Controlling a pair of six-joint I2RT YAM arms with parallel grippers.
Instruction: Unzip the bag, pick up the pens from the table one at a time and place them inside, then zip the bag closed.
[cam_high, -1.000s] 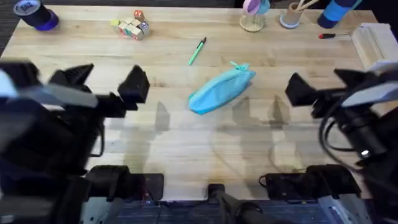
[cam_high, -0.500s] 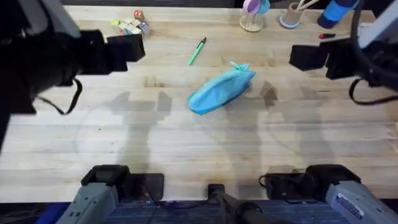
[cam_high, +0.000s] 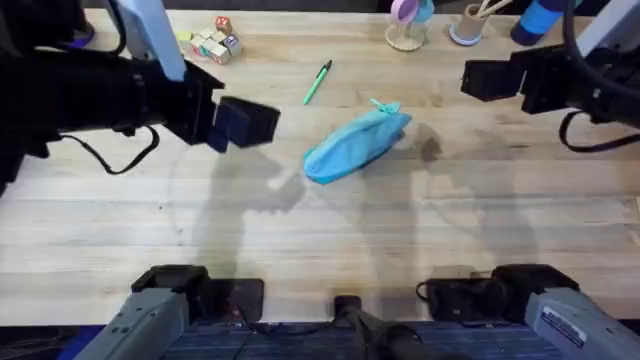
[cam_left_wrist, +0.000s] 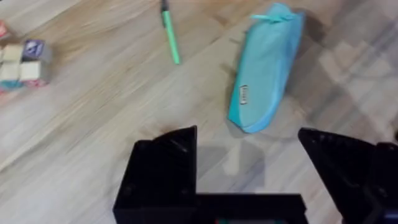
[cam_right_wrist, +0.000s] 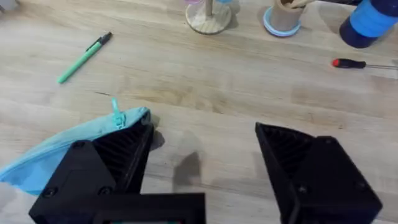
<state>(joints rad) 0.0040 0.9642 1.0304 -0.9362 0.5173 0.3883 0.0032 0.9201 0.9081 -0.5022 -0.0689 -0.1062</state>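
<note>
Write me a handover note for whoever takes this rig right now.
Left gripper: open, empty, above the table short of the bag.
Right gripper: open, empty, near the bag's zipper pull.
Bag lies mid-table, apparently zipped. One green pen lies on the table beyond it, apart from it.
Done: nothing.
Left: unzip, load the pen, zip closed.

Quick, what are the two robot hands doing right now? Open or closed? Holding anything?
Left gripper: open, holding nothing, above the table near the bag.
Right gripper: open, holding nothing, near the bag's zipper-pull end.
</note>
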